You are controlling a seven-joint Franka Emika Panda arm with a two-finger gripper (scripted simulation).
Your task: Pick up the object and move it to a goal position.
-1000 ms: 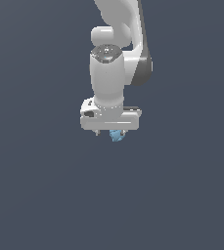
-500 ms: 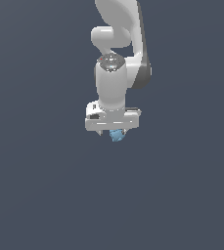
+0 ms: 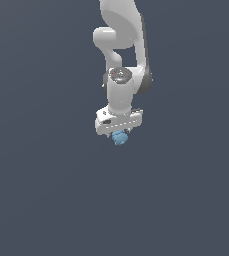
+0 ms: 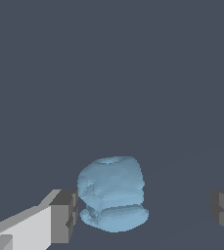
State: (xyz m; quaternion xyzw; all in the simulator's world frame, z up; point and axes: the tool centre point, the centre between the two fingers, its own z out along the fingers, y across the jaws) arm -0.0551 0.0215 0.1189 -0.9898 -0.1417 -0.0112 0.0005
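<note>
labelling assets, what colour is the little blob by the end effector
Light blue: the blob, clearest in the wrist view, sits between the end effector fingers.

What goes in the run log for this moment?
pincer: open, no finger touching | light-blue blob: between fingers, ungripped | goal: not visible

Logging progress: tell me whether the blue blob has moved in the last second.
No. The blob keeps its spot in the exterior view, just under the pincer; the plain backdrop offers no landmark, so this rests on the picture's edges.
</note>
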